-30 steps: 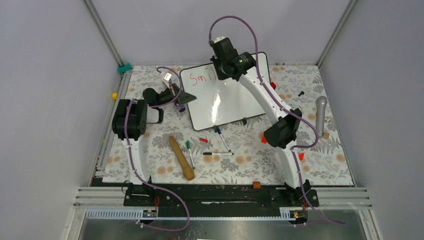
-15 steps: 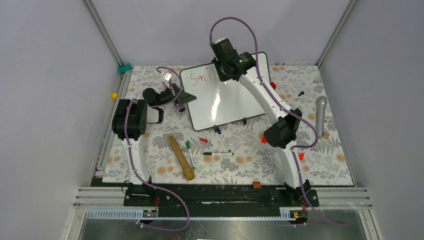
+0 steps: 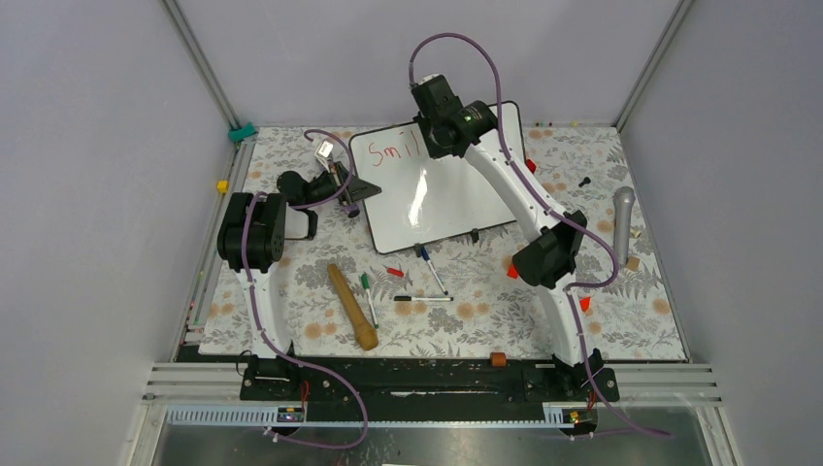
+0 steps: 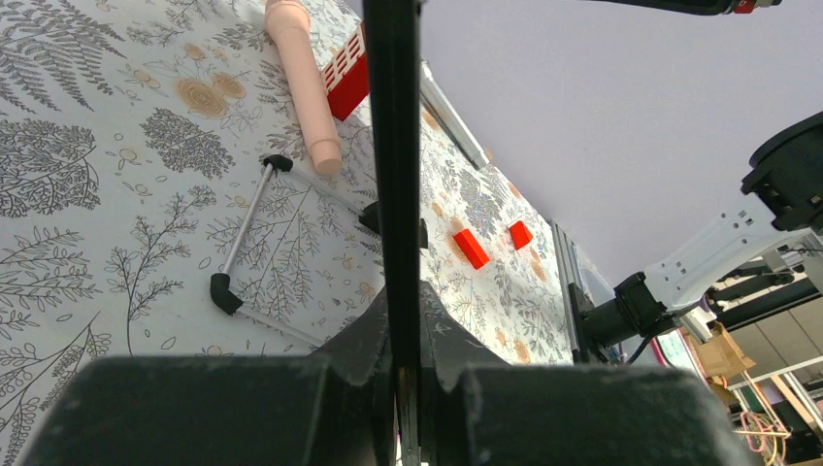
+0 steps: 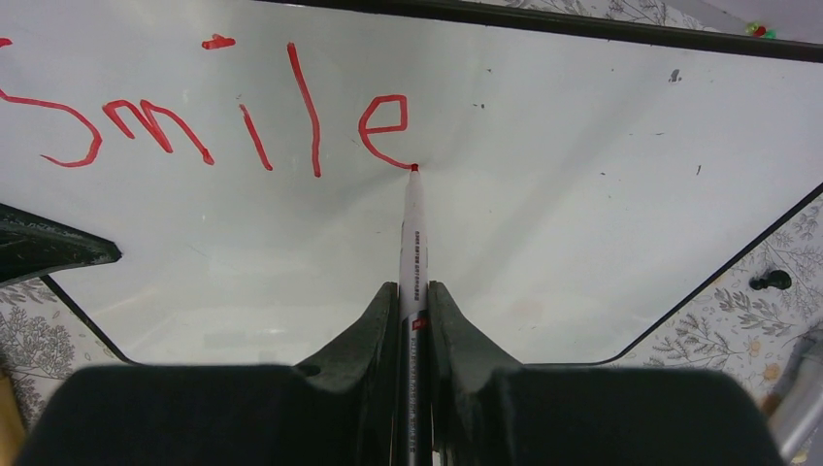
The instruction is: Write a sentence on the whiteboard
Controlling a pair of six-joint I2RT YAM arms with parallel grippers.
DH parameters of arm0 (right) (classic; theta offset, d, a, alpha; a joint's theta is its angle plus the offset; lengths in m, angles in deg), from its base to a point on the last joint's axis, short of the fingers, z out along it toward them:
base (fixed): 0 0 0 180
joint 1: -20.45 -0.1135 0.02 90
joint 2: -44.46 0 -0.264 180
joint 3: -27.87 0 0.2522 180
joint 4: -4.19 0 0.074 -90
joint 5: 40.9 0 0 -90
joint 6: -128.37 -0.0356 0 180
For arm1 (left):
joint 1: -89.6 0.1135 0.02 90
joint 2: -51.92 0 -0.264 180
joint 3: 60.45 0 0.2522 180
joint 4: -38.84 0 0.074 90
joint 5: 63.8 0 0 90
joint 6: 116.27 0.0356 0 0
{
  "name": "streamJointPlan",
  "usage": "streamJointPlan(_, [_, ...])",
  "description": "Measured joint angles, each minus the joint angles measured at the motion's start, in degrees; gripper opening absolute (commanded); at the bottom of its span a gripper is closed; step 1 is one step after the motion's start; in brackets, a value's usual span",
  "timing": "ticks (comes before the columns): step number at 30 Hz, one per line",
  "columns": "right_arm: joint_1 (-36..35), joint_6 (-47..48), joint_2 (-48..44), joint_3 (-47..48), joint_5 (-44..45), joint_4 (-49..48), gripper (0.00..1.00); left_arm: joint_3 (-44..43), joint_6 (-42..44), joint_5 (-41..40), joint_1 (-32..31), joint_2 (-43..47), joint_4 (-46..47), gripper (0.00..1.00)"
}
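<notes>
While right hand (image 5: 414,287) grips marker (image 5: 414,223), tip on whiteboard (image 5: 582,194), sentence (image 5: 255,136) reads "Smile".

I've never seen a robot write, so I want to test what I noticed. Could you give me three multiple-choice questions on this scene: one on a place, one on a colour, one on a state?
1. Where is the tip of the marker?
A) at the tail of the last "e" on the whiteboard
B) on the board's black frame
C) on the capital S

2. What colour is the writing?
A) blue
B) green
C) red

3. How is the right gripper?
A) open and empty
B) shut on the marker
C) wide open above it

Answers: 1 A, the tip meets the end of the e's stroke. 2 C, the letters of "Smile" are red. 3 B, it clamps the marker's barrel from both sides.
</notes>
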Motion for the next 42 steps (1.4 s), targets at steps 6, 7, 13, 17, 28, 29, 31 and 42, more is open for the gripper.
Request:
streamJointPlan(6, [0.22, -0.15, -5.35, -6.32, -1.46, -1.7, 0.0, 0.0, 0.46, 0.37, -0.07, 0.0, 0.81, 0.0])
streamJointPlan(7, [0.26, -0.28, -7.58, -9.03, -1.92, -2.71, 0.0, 0.0, 0.46, 0.37, -0.07, 0.02, 0.83, 0.0])
streamJointPlan(13, [0.37, -1.64, -25.35, -28.52, -3.1, -11.63, 0.0, 0.0, 0.52, 0.37, -0.07, 0.02, 0.83, 0.0])
streamJointPlan(17, [0.44, -2.27, -36.98, -43.74, -2.19, -21.62, 0.0, 0.0, 0.59, 0.37, -0.07, 0.02, 0.83, 0.0])
streamJointPlan(28, [0.52, -2.23, -42.1, -54.45, -0.52, -31.98, 0.0, -0.07, 0.37, 0.42, -0.07, 0.0, 0.85, 0.0])
streamJointPlan(29, [0.52, -2.12, -42.16, -54.86, -0.33, -32.37, 0.0, -0.07, 0.35, 0.42, -0.07, 0.0, 0.85, 0.0])
streamJointPlan(31, [0.55, -1.99, -42.21, -55.36, 0.24, -32.74, 0.0, -0.07, 0.33, 0.42, -0.09, 0.0, 0.85, 0.0])
streamJointPlan(42, [1.07, -1.7, -43.78, -55.67, 0.52, -33.33, 0.0, 0.74, 0.61, -0.26, -0.07, 0.28, 1.05, 0.0])
